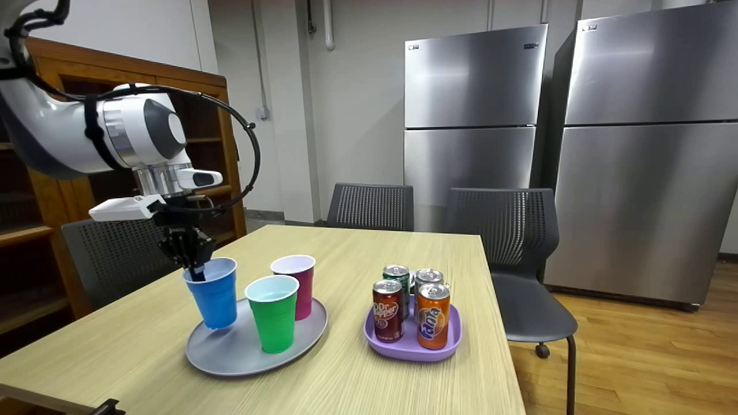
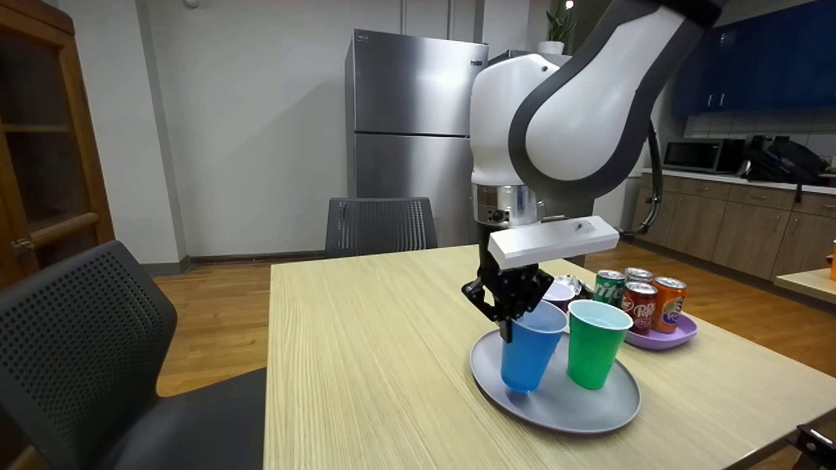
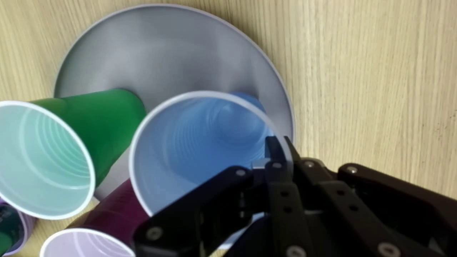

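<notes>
The table (image 1: 346, 380) is showing a flat, pale top with fine straight wood grain running along it. Resting on it, a round grey plate (image 1: 219, 357) is presenting a smooth, dull face and a slim raised rim. Beside the plate, apart from it, a low purple tray (image 1: 403, 353) with rounded corners is sitting. Above the plate, the black, jointed, screw-studded tool (image 3: 281, 142) is gripping the wall of a blue cup (image 1: 216, 302) at the lip, one finger lying inside, the other outside. This cup, smooth and tapering toward its base, is resting on or hanging just over the plate; which, I cannot tell. A green cup (image 1: 275, 320), pale inside, and a magenta cup (image 1: 306, 294) are standing upright on the plate, both tapering downward from round white lips. Smallest items: in the tray beside the plate, a dark-red Dr Pepper can (image 1: 388, 311), an orange Fanta can (image 1: 432, 317), a green can (image 2: 609, 291) and a grey can (image 1: 429, 275) are standing upright, all cylindrical, their metal lids gleaming silver.
</notes>
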Robot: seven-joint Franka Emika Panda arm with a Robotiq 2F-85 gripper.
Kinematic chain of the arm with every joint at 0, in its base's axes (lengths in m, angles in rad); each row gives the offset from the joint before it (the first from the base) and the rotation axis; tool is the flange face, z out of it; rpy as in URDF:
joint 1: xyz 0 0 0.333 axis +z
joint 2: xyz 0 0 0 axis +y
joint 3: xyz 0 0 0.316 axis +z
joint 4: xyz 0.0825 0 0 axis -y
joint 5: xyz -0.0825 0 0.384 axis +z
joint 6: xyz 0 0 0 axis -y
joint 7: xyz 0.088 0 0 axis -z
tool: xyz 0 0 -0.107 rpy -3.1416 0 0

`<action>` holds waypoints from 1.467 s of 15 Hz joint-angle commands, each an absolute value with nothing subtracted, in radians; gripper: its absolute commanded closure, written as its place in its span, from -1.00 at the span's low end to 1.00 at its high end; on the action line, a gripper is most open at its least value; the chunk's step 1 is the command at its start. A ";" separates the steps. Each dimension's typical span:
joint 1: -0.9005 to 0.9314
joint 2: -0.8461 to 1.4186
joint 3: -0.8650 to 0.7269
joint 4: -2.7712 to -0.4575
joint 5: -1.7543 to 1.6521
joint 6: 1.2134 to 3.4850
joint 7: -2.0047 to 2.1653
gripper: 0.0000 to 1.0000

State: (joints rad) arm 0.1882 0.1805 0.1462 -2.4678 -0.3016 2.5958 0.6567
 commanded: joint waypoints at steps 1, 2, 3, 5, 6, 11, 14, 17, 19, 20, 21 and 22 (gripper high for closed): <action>0.242 0.153 0.141 -2.453 -0.272 2.560 0.683 0.99; 0.252 0.151 0.141 -2.452 -0.270 2.557 0.690 0.99; 0.260 0.149 0.142 -2.450 -0.268 2.554 0.691 0.99; 0.264 0.162 0.133 -2.443 -0.274 2.563 0.696 0.99; 0.260 0.181 0.122 -2.437 -0.287 2.574 0.699 0.99; 0.255 0.185 0.089 -2.437 -0.290 2.578 0.697 0.99; 0.257 0.193 0.077 -2.432 -0.290 2.574 0.699 0.99; 0.258 0.198 0.073 -2.431 -0.285 2.571 0.698 0.99; 0.259 0.195 0.075 -2.433 -0.278 2.566 0.696 0.99; 0.260 0.195 0.075 -2.433 -0.278 2.565 0.698 0.99; 0.259 0.195 0.075 -2.433 -0.277 2.564 0.697 0.99; 0.260 0.195 0.075 -2.433 -0.278 2.563 0.698 0.99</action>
